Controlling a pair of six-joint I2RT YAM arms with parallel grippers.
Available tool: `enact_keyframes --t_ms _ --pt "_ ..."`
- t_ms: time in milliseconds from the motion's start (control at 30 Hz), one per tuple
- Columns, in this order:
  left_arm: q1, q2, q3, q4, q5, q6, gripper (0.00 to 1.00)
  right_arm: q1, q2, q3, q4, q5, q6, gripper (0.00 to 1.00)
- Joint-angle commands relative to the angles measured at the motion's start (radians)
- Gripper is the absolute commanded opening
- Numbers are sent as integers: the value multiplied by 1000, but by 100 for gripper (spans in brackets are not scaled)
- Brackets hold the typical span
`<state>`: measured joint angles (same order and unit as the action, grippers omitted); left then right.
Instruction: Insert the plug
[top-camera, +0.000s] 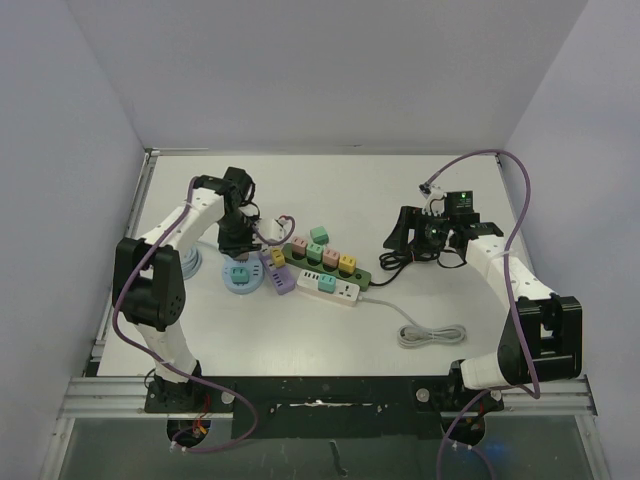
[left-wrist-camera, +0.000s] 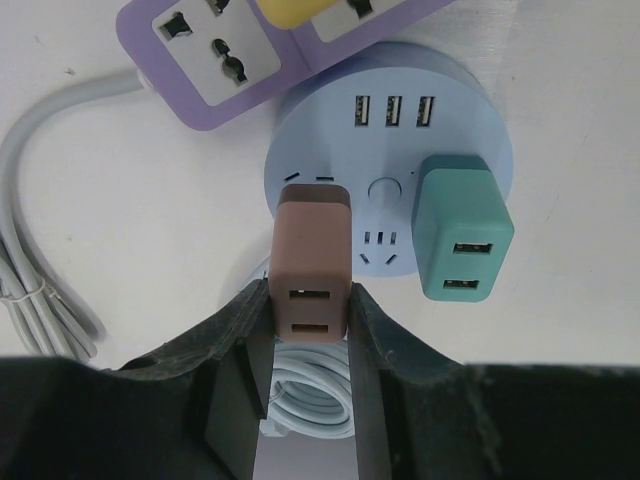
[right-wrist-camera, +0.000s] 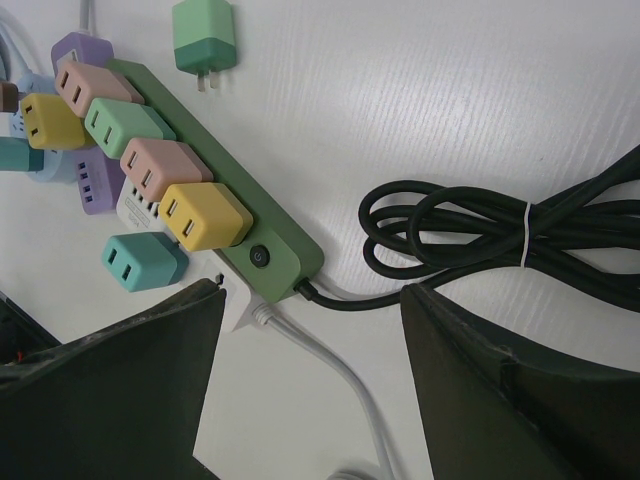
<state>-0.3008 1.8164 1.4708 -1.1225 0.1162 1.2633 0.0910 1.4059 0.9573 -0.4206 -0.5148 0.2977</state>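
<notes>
The left fingers (left-wrist-camera: 232, 380) are clamped on the sides of the brown plug (left-wrist-camera: 312, 265), which stands over the far edge of the round blue hub (left-wrist-camera: 470, 110), just beside the teal plug (left-wrist-camera: 460, 235) on that hub. Its prongs are hidden, and a slot pair shows just beyond it. A push now may miss the slots, and the unheld hub could skid on the bench (left-wrist-camera: 560, 330). The plug is a boxy matte block with two USB ports. The right fingers (right-wrist-camera: 130, 380) stand apart and empty, well away from the hub.

White table (top-camera: 340, 190) bears green strip (right-wrist-camera: 290, 243), round blue hub (left-wrist-camera: 470, 115), coiled white cable (top-camera: 432, 335).
</notes>
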Motion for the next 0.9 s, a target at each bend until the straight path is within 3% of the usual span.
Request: enact_keyframes --t_ms 0,500,867 --pt "-14 -6 1 -11 18 13 0 -7 -20 4 29 4 -9 72" --pt "-20 -11 -56 -14 -35 23 0 -6 -29 -7 30 4 -7 72" --pt "-18 -9 65 -7 -31 15 0 -6 -25 -10 38 -8 -3 72"
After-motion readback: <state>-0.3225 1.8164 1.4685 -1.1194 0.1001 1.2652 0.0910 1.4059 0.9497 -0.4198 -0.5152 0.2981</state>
